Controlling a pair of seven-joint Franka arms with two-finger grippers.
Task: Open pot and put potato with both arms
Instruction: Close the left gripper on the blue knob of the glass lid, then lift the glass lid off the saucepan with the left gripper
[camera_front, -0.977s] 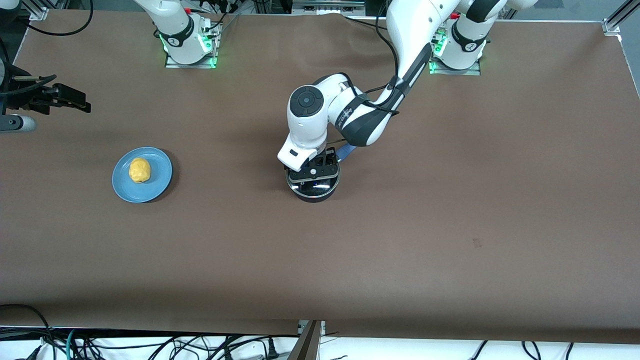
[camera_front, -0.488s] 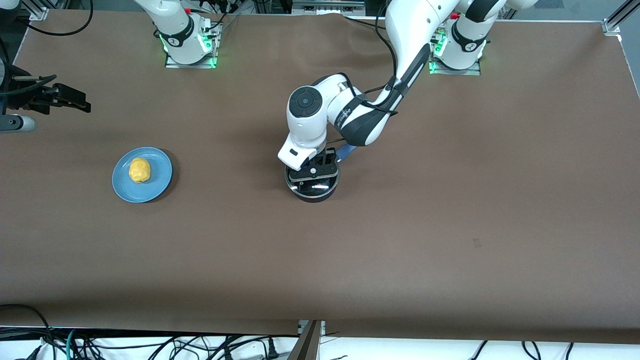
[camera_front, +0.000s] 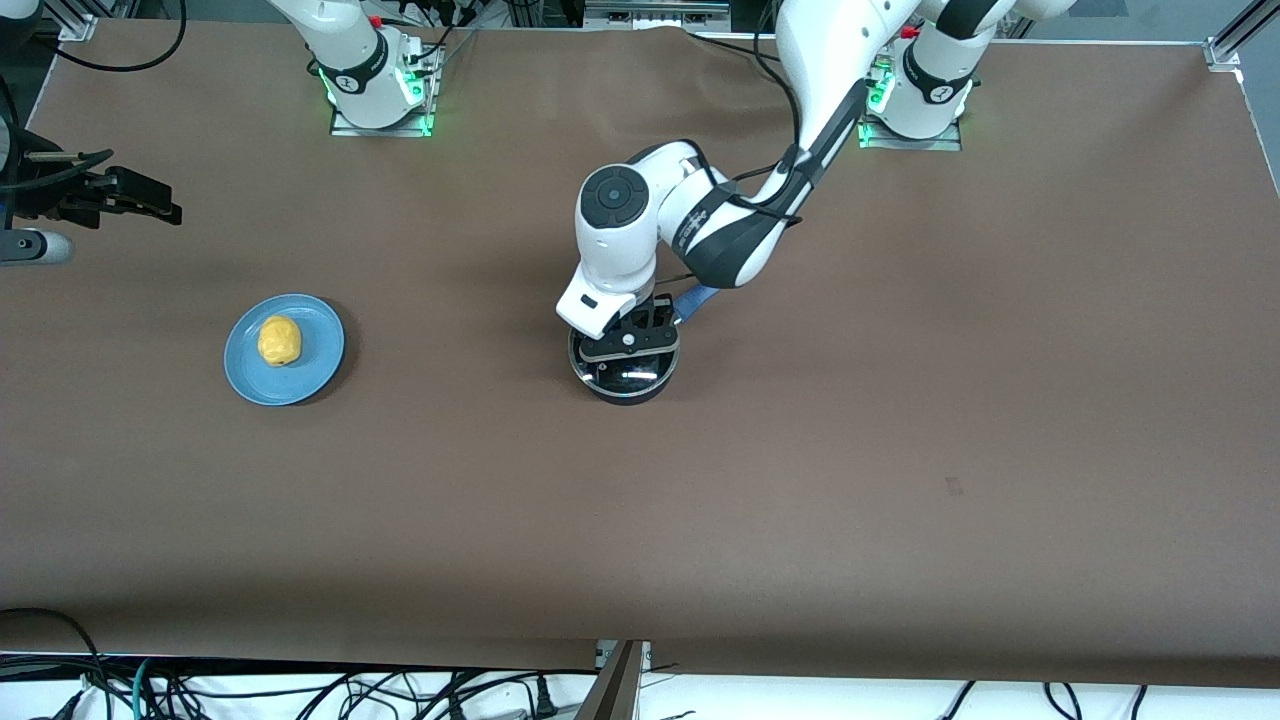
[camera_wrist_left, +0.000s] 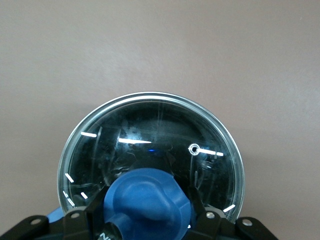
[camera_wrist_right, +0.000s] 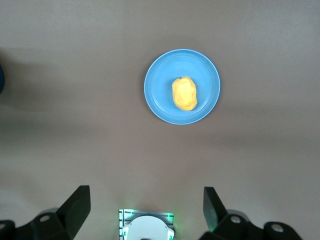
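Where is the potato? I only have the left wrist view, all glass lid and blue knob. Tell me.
Observer: The potato lies on the blue plate, which sits toward the right arm's end of the table from the pot.
Operator: Report the right gripper.
Observer: The right gripper is open and up in the air over bare table. That arm waits, and its camera looks down on the plate.
Operator: Now give me the pot's handle.
Observer: The blue handle sticks out from under the left gripper, pointing away from the front camera and toward the left arm's base.
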